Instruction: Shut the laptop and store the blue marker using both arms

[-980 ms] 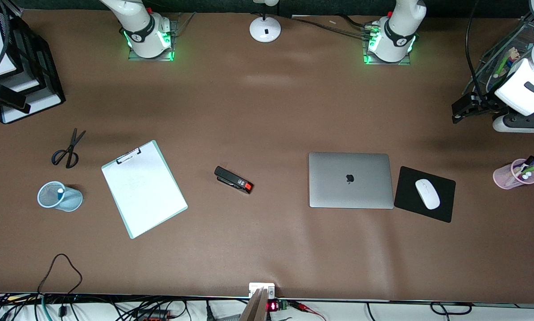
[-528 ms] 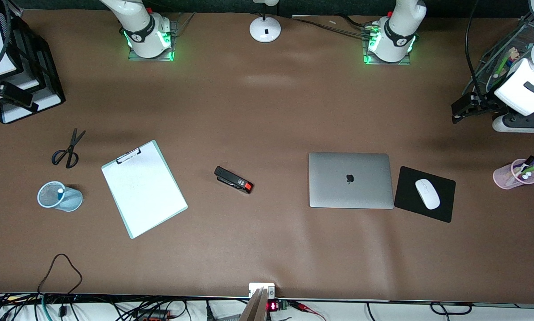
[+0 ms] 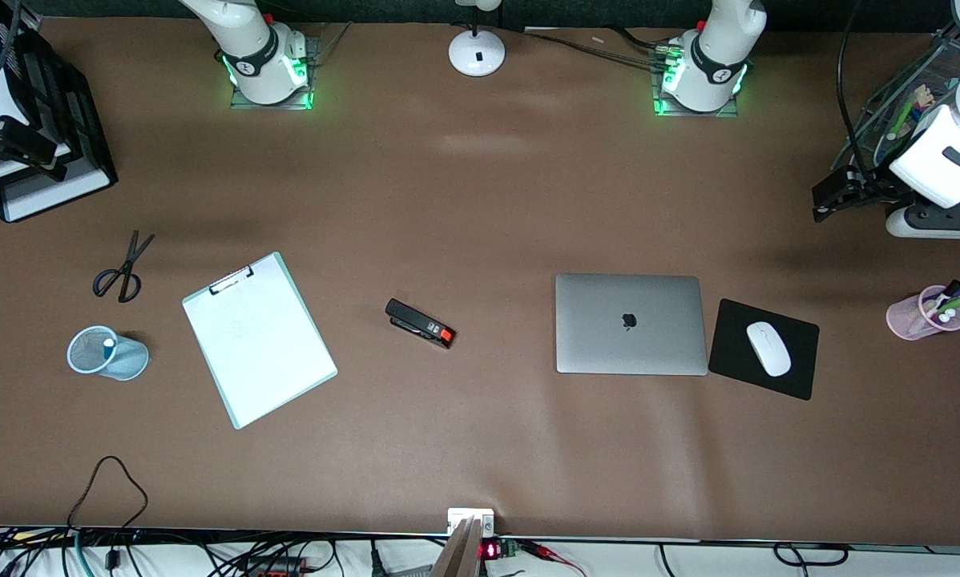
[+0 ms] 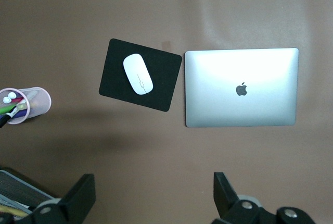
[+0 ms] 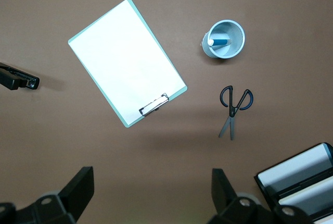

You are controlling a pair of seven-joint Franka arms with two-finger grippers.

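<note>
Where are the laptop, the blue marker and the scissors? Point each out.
laptop [image 3: 629, 324]: front view, middle of the closed lid, at the logo.
blue marker [image 5: 220, 42]: right wrist view, blue barrel, inside the light-blue mesh cup.
scissors [image 3: 124, 267]: front view, near the pivot above the black handles.

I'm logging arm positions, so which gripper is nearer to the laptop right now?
Left. The left gripper hangs over the table at the left arm's end, near the laptop; the right gripper is over the black trays.

Even overhead light, sharp views, glare on the laptop [image 4: 241, 87] lid.
</note>
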